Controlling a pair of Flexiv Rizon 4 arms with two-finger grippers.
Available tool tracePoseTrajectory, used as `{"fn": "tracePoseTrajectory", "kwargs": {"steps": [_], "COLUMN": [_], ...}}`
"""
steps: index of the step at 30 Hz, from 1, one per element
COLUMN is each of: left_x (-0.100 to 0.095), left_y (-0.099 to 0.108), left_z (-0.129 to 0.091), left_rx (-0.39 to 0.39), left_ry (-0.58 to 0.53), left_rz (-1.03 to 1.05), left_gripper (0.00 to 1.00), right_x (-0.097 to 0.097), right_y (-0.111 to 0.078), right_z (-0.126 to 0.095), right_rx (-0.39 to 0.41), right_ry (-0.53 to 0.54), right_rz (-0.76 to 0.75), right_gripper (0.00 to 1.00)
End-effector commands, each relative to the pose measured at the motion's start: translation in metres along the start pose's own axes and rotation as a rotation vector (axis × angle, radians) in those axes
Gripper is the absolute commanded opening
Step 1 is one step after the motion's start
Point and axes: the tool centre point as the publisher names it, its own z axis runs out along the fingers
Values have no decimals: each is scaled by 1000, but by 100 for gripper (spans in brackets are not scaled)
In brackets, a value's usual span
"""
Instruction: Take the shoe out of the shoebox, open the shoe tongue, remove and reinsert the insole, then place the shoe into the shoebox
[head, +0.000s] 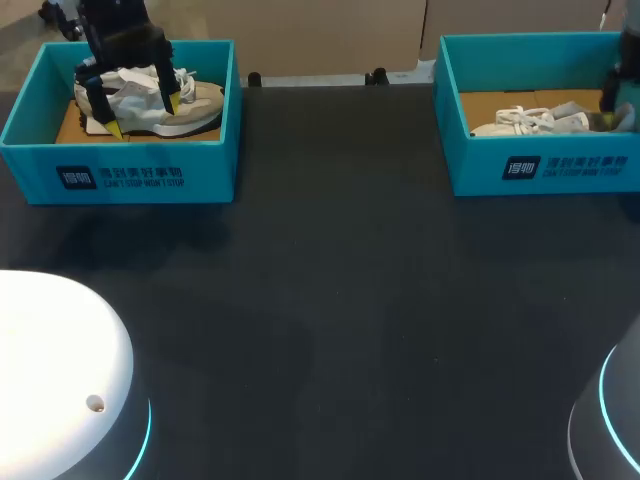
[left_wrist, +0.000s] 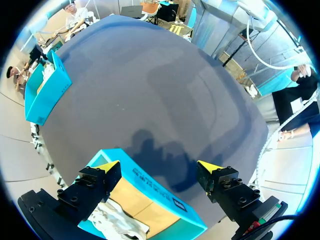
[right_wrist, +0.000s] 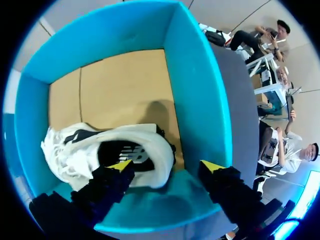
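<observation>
Hovering with its yellow-tipped fingers spread, the left claw (head: 143, 115) hangs over a grey-and-white shoe (head: 195, 100) that sits upright on its sole in the left shoebox (head: 120, 178) at the far corner of the dark tabletop (head: 330, 280). Across the tabletop, the right claw (right_wrist: 167, 166) is held over the right shoebox (head: 540, 165), its fingers likewise parted. One finger is above the dark opening of the white shoe (right_wrist: 155, 145) and the other is nearer the teal wall. Neither claw grips anything, and both shoes rest on the cardboard floors of their boxes, so the job appears to be at its last step: the right shoe has just been put into its box and let go.

The next move seems to call for the right claw to rise clear of the box. On the right, the finger nearest the wall has little room and would need to slip down between shoe and cardboard without catching the box edge. From the left wrist view, one finger appears to sit beyond the box's near wall.
</observation>
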Motion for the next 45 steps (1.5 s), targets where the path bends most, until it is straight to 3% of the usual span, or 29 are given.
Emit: {"fn": "tracePoseTrajectory", "kwargs": {"steps": [1,10,21,33,41,45], "left_x": [-1,-1,-1,-1,-1,-5], "left_y": [0,0,0,0,0,33], "left_z": [0,0,0,0,0,-4], "left_rx": [-1,-1,-1,-1,-1,1], "left_ry": [3,3,3,3,3,-3], "left_rz": [0,0,0,0,0,97], "left_gripper": [100,100,100,100,100,100], "right_x": [-3,14,43,74,81,81], "right_y": [-19,-52,-120,-175,-182,-182], "right_z": [-29,-69,-110,-106,-103,-103], "right_rx": [-31,-27,-45,4,5,5], "right_ry": [17,59,72,112,148,148], "right_rz": [-14,-60,-62,-47,-49,-49], "right_gripper": [100,100,100,100,100,100]}}
